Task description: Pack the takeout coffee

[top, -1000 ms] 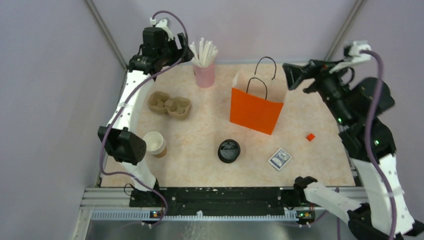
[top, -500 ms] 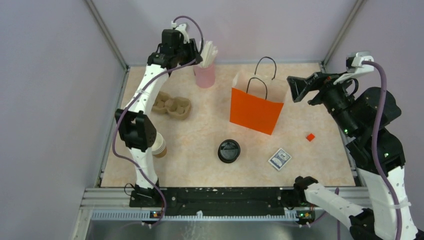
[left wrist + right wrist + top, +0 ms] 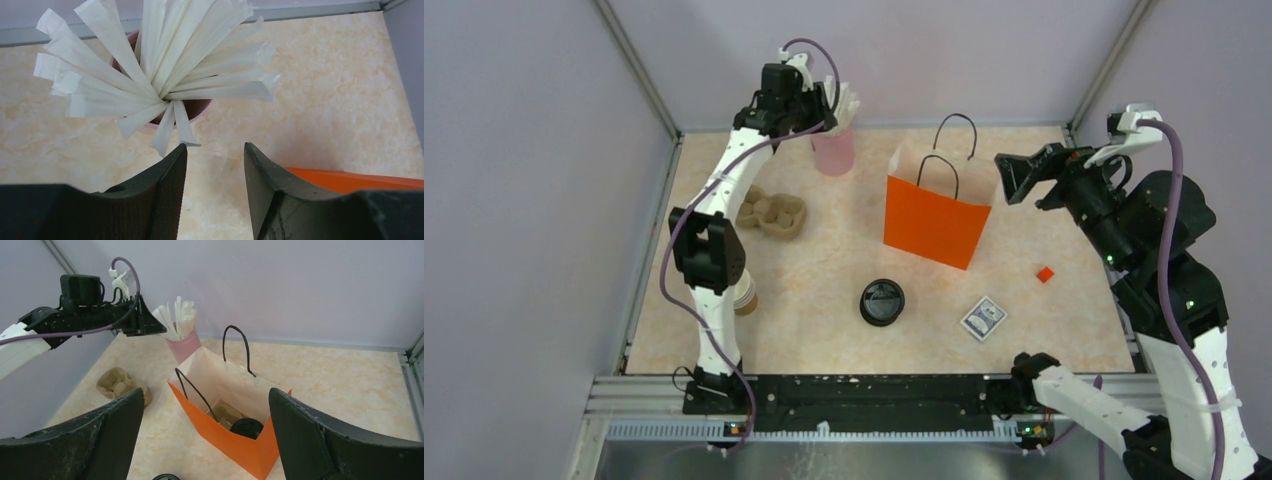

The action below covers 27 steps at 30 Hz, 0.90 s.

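Tabletop [image 3: 824, 270] first: peachy marbled surface, with a metal rail [image 3: 874, 430] along our near edge and plain lilac walls [image 3: 924, 60] boxing it in. Closest to us we see a loose flat black lid [image 3: 882, 301], a little blue-and-white card [image 3: 983, 318], a tiny red block [image 3: 1045, 273], and a lidless brown paper cup [image 3: 746, 295] half hidden behind the left arm [image 3: 709, 255]. Mid-table stands the orange paper bag [image 3: 936, 222], matte and flat-sided, with thin black cord handles. The takeout coffee [image 3: 246, 428] sits inside it; we only catch its round black lid, next to a tan pulp carrier piece [image 3: 226, 412]. The right gripper [image 3: 206, 395] hangs up beside the bag, spread wide, holding nothing. Further back we spot a moulded pulp cup tray [image 3: 774, 212], then a pink cup [image 3: 833, 152] stuffed with paper-wrapped straws [image 3: 165, 65]. The left gripper [image 3: 215, 147] hovers right by the straw tips, jaws partly apart, nothing between them.
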Tool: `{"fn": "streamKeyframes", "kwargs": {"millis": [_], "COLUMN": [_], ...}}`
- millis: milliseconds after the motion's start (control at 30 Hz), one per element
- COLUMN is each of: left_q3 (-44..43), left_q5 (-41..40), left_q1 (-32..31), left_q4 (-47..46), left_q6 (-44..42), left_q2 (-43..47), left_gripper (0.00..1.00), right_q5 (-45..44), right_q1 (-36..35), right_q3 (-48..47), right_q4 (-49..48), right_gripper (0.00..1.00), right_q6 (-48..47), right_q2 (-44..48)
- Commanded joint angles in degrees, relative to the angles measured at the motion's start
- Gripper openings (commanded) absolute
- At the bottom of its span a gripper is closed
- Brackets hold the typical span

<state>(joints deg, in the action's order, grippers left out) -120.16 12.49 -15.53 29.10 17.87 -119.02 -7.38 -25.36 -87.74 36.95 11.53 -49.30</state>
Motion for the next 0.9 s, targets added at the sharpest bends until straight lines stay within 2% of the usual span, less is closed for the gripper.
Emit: {"fn": "streamKeyframes", "kwargs": {"millis": [0,667,833,867], "left_q3": [-2.84,-3.53,-3.32,-3.33], "left_q5": [-1.76,-3.90,-2.92,-2.93], "left_q1": [0.15,0.41,0.41,0.41], "left_q4": [-1.45,-0.68,-2.06,-2.23], "left_q6": [-0.86,-2.87,-3.36,-3.37], "left_q2": [-0.36,-2.86,-3.14,-3.15], "left_gripper": [0.52,0.50,0.42,0.38], "right_q5": [-1.48,-3.07,-3.78,-3.78], "right_q1": [0.49,0.49,0.49,0.49], "right_q3": [-1.11,-1.55,-1.27,-1.29], "right_q4": [-0.62,-0.64,-0.33,-0.30], "right_gripper": [0.92,0.91,0.91,0.91], "right_q6": [-0.14,-0.36,-0.53,-0.52], "right_q2": [-0.10,-0.50,-0.05,-0.09]}}
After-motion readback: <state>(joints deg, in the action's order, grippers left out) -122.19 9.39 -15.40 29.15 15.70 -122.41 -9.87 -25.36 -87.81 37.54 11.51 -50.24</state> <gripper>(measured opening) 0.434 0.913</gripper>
